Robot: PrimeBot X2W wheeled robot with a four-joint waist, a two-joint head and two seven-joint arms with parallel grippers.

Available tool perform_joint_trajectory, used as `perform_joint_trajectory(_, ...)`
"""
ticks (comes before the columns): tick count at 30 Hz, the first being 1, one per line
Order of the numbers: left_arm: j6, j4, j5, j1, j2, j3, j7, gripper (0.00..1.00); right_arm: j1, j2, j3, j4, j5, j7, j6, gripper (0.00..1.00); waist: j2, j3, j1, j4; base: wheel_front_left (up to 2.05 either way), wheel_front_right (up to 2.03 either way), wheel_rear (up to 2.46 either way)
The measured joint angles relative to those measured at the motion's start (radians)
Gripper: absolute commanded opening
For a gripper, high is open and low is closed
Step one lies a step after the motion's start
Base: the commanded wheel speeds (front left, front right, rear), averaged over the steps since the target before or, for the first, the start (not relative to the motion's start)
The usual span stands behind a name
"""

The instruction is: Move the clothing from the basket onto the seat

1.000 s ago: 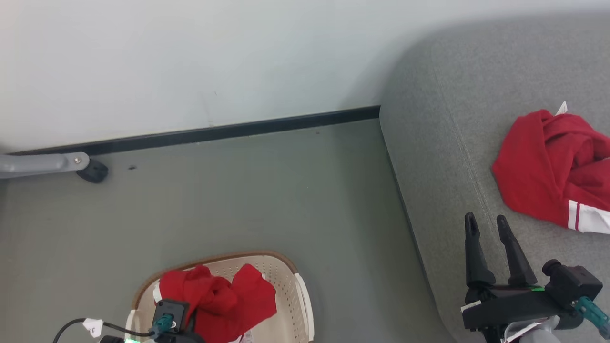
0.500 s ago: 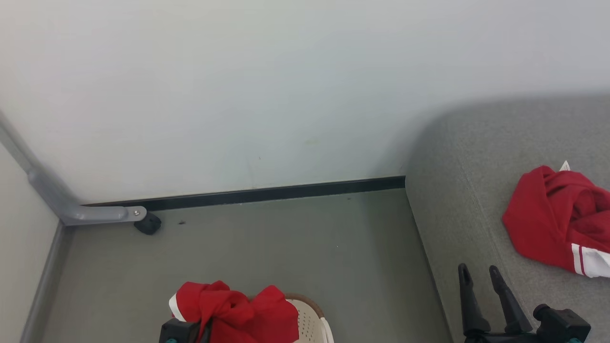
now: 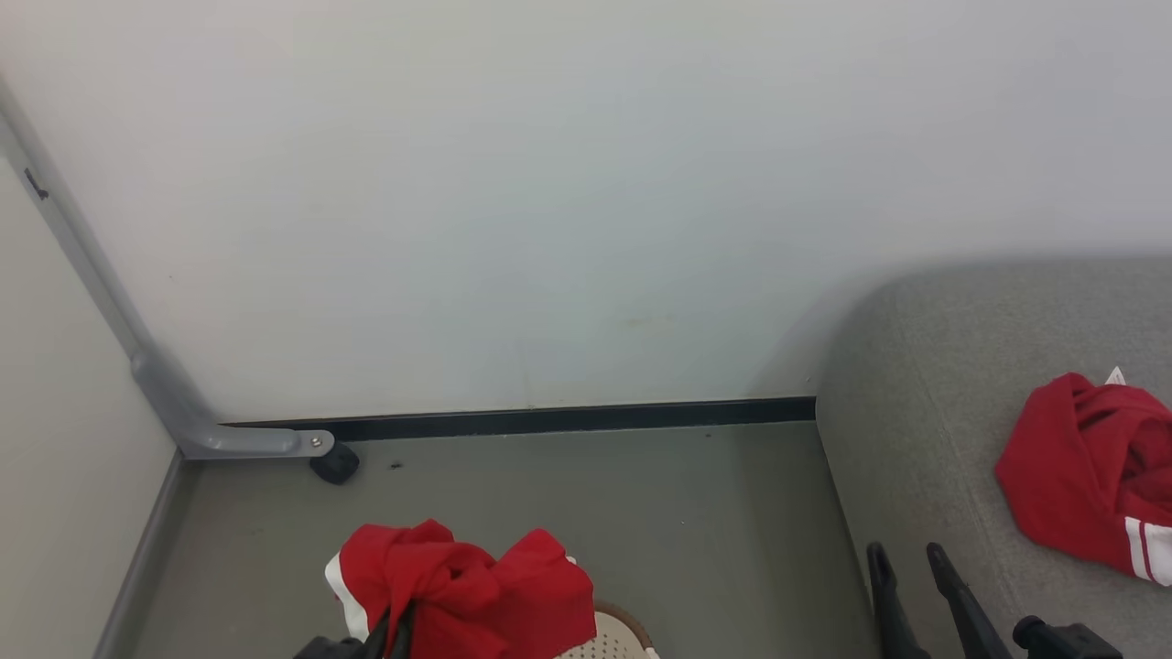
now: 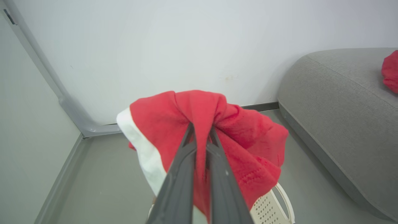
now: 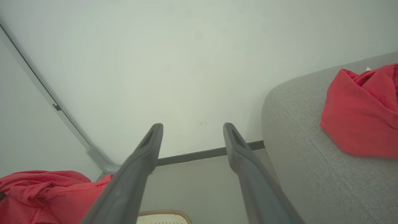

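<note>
We hold the clothing (image 4: pixel 245 133) clamped in the left pincer (image 4: pixel 200 129) above the basket (image 4: pixel 270 208); the right pincer (image 5: pixel 193 127) stands apart, empty. Risk: the narrow pinch may slip, dropping fabric on the floor (image 3: pixel 641 494) short of the seat (image 3: pixel 916 394) edge. Floor is smooth grey; white wall (image 3: pixel 549 229), dark skirting (image 3: pixel 549 421); one garment (image 3: pixel 1071 485) lies on the seat

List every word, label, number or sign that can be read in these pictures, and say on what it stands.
No text can be read.
The small white tag on the clothing lying on the seat is too small to show any print.
</note>
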Motion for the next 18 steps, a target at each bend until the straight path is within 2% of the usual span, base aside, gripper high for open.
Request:
perform_joint_trajectory(8, 0.003, -0.197, 0.0, 0.131, 0.001, 0.0, 0.0, 0.0, 0.004, -0.016, 0.056, -0.013, 0.001, 0.0, 0.0, 1.0, 0.0, -0.029, 0.0, 0.016, 0.0, 0.0, 0.0)
perform_joint_trajectory(18, 0.012, -0.361, 0.004, 0.179, 0.002, -0.027, 0.0, 0.0, 0.021, -0.036, 0.09, -0.019, 0.009, 0.0, 0.0, 1.0, 0.0, -0.028, 0.0, 0.015, 0.0, 0.0, 0.0)
